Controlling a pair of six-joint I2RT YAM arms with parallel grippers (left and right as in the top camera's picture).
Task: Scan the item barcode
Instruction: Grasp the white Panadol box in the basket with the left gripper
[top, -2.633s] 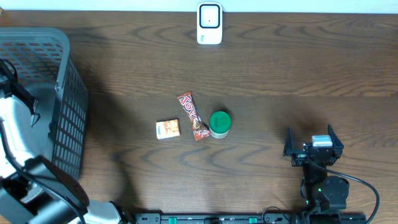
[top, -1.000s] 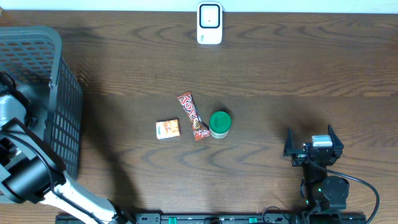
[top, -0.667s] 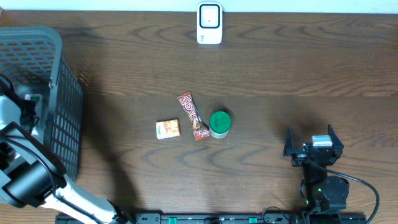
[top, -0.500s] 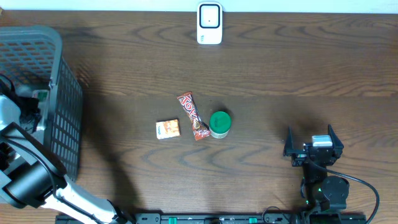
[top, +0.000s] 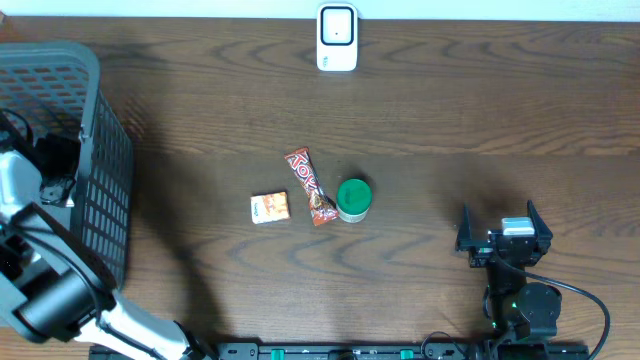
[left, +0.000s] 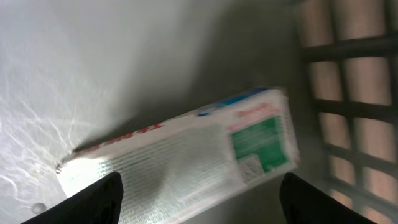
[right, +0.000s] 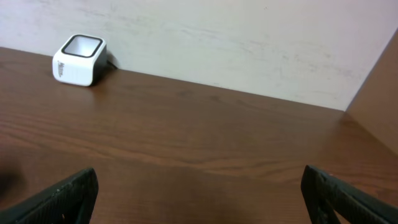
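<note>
Leftward, inside the basket (top: 100, 130), the left gripper (left: 199, 202) hovers with fingers spread over a white packet (left: 186, 155) on its floor. The right gripper (top: 505, 235), near right, is likewise spread. The scanner (top: 337, 38) stands far centre.

Overhead looks down on basket (top: 105, 190) and scanner (top: 337, 38); left wrist close inside basket, right wrist faces scanner.

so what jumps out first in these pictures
The grey basket on the left, with a white, green-labelled packet lying on its floor. Then the snack box, candy bar and green-lidded jar clustered in the middle, and the white scanner at the far edge.
</note>
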